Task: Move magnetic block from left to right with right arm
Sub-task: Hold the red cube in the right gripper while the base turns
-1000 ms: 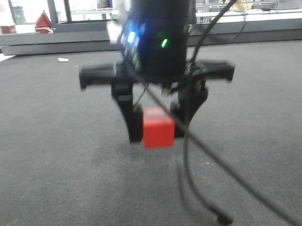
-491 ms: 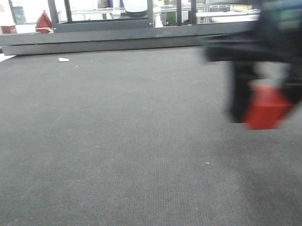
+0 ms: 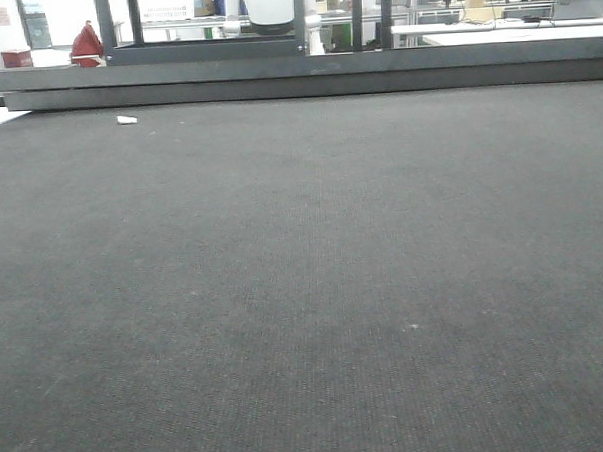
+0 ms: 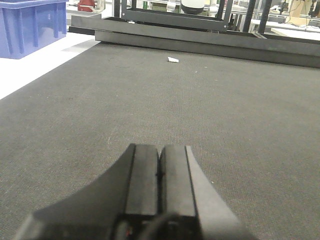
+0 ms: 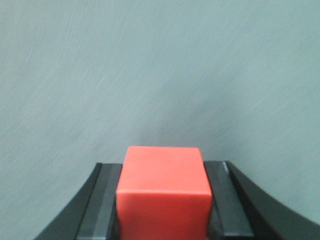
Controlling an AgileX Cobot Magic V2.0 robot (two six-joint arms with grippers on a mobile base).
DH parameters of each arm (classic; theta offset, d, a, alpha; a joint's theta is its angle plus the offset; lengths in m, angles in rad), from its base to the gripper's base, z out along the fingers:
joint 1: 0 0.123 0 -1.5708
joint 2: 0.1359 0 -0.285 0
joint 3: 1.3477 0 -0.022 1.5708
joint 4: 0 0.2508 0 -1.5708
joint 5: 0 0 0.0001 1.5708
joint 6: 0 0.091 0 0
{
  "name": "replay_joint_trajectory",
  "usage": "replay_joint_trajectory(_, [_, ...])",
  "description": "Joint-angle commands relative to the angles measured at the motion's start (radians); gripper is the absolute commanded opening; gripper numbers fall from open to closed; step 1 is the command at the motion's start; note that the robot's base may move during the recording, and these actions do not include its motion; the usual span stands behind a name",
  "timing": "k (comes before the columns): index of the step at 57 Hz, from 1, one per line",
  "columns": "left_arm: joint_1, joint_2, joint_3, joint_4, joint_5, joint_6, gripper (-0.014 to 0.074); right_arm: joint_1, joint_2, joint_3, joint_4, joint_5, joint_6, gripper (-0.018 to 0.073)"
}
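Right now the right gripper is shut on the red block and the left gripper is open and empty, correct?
Not quite. The left gripper is shut, jaws pressed together, empty, as the left wrist view shows. The right gripper does hold the magnetic block.

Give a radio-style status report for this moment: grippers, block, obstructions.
Left gripper shut, empty. Right gripper shut on magnetic block, fingers either side. White scrap on mat, far off; nothing seen blocking.
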Motion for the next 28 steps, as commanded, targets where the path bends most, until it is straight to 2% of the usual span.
replay_joint_trajectory(1, [0.0, -0.005, 0.01, -0.003, -0.085, -0.008, -0.0126, -0.013, -0.077, 0.015, -0.015, -0.172, -0.023, 0.0338])
replay_joint_trajectory(28, [0.0, -0.005, 0.01, -0.003, -0.085, -0.008, -0.0126, -0.013, -0.478, 0.121, -0.043, -0.201, -0.023, 0.0338])
